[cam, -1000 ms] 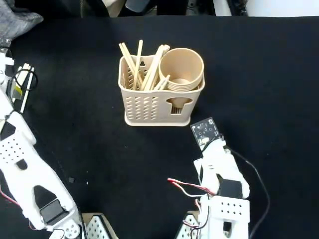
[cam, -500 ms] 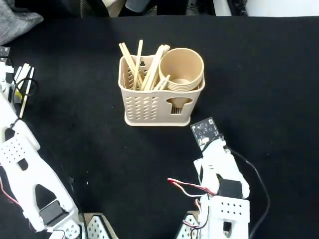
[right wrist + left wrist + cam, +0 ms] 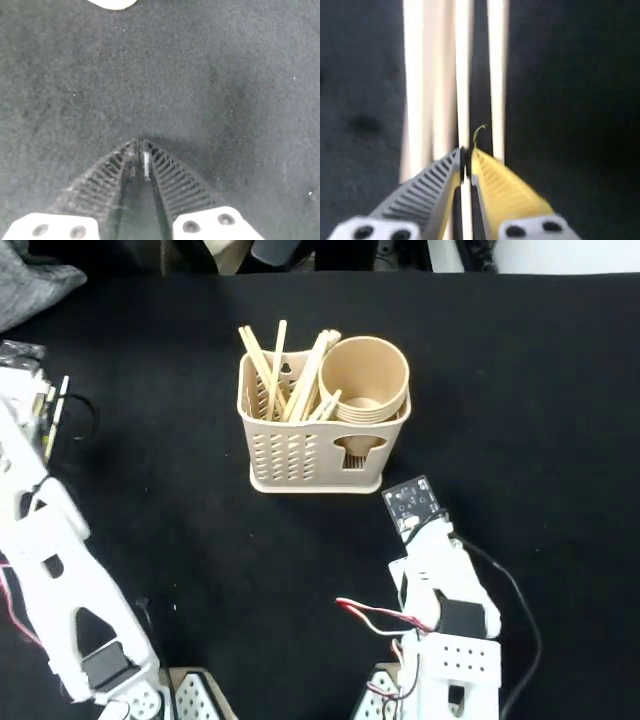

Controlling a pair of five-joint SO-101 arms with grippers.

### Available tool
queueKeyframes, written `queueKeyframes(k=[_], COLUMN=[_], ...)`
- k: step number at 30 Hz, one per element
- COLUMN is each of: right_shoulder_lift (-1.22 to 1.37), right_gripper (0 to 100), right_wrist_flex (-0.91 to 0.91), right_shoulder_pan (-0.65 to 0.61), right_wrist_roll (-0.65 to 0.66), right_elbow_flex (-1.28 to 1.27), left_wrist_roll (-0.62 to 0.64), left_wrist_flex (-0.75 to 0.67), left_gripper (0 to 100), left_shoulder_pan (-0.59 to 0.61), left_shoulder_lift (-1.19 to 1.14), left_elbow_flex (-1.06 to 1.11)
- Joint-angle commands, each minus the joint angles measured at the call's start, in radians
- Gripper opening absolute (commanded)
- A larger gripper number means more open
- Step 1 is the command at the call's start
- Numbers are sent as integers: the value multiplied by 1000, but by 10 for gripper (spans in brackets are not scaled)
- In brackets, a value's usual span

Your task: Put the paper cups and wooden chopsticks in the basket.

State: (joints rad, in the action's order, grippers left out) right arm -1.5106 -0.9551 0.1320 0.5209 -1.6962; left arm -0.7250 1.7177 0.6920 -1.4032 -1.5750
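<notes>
Several chopsticks (image 3: 278, 355) and stacked paper cups (image 3: 363, 375) stand in the basket (image 3: 290, 455) on the black desk (image 3: 520, 390). The basket is just beyond the right jaws and well away from the left jaws, which have loose chopsticks (image 3: 57, 415) beside them. In the left wrist view, the left jaws are clamped on one chopstick (image 3: 463, 75), with others on either side. In the right wrist view, the right jaws are pressed together with nothing between them, and the basket's corner (image 3: 112, 4) lies ahead of their tips.
</notes>
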Motion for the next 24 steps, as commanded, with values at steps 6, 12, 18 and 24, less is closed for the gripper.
queueKeyframes(k=[6,12,18,24], right_shoulder_lift=[-10,-10,-10,-10], right_gripper=[12,12,12,12], right_wrist_flex=[-2,-2,-2,-2], right_shoulder_pan=[-11,-11,-11,-11], right_wrist_roll=[-3,-3,-3,-3], right_elbow_flex=[1,1,1,1], left_wrist_roll=[270,264,192,278], left_wrist_flex=[46,44,26,-262], left_gripper=[29,30,63,238], left_shoulder_pan=[-114,-119,-62,59], left_shoulder_lift=[176,411,552,540], left_elbow_flex=[62,318,386,348])
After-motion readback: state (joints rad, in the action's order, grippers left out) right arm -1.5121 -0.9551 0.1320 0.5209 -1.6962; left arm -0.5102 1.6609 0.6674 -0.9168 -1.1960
